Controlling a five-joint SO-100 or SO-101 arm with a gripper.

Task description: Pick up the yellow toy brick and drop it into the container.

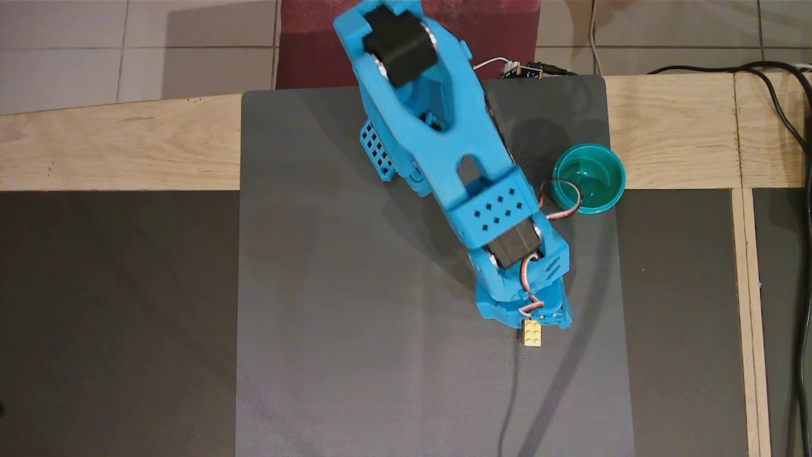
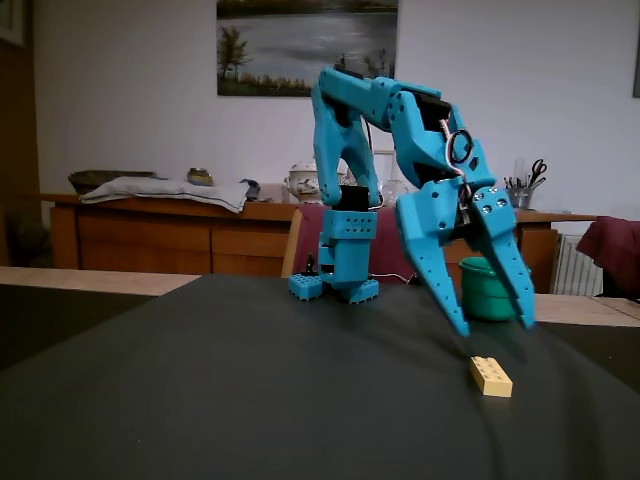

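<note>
end effector [image 2: 495, 328] released, fingers spread, poised above yellow toy brick [image 2: 491, 377] to straddle it; container [image 1: 589, 178] well apart.

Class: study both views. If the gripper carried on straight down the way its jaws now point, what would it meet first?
Most likely the yellow brick. The open gripper hangs above it, jaws pointing down and apart, clear of the brick. In the overhead view the brick lies partly under the gripper, so one jaw could strike the mat first.

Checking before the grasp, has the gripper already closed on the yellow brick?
No, the gripper hangs open above the yellow brick, which lies on the mat.
</note>
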